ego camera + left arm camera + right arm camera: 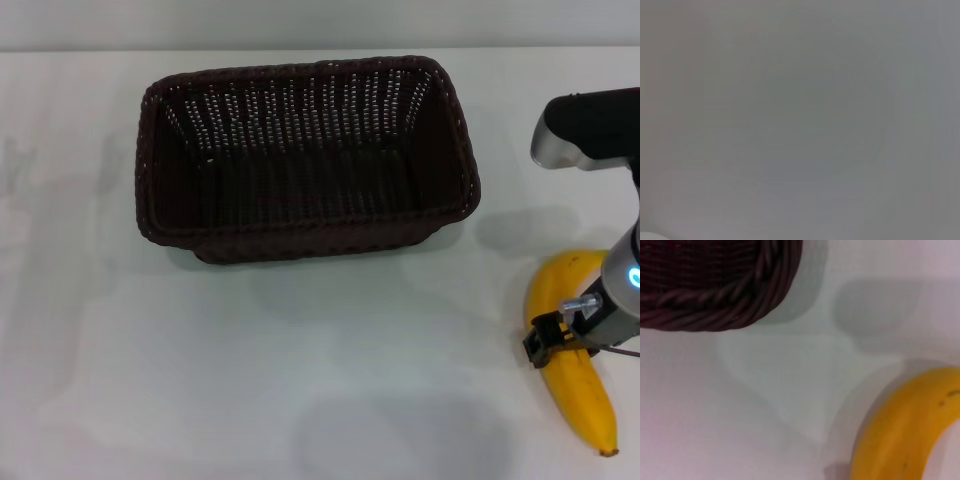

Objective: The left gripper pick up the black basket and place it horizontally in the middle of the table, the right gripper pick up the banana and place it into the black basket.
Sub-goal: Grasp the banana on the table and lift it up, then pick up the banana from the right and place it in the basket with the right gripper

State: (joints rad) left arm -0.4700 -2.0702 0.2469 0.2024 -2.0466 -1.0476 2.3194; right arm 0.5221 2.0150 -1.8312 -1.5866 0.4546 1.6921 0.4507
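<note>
The right gripper (552, 345) is low over the white worktop (250, 380), its black tip over the left edge of the banana (575, 370). From the head view the tip overlaps the banana's near-left edge, but whether it touches the peel, how far it is open and whether it has hold of the fruit cannot be told. A silver cylinder with a lit ring rises from the tip to the dark arm above.

The banana lies flat on the worktop under the gripper, curved, with one end reaching nearer to the robot than the gripper and ending in a small dark tip, and the other end running away behind the arm. In the right wrist view a broad yellow stretch of the banana (905, 430) shows close by, with a few small dark specks on the skin, and bare worktop (740, 405) beside it.

Farther out, to the gripper's left and well apart from the banana, stands the basket (305, 160), dark woven wicker, upright and open at the top, its long side running across the worktop. Its braided rim (715, 300) shows as a rounded corner in the right wrist view.

The left gripper is nowhere in view; the left wrist view shows only a plain grey blur.
</note>
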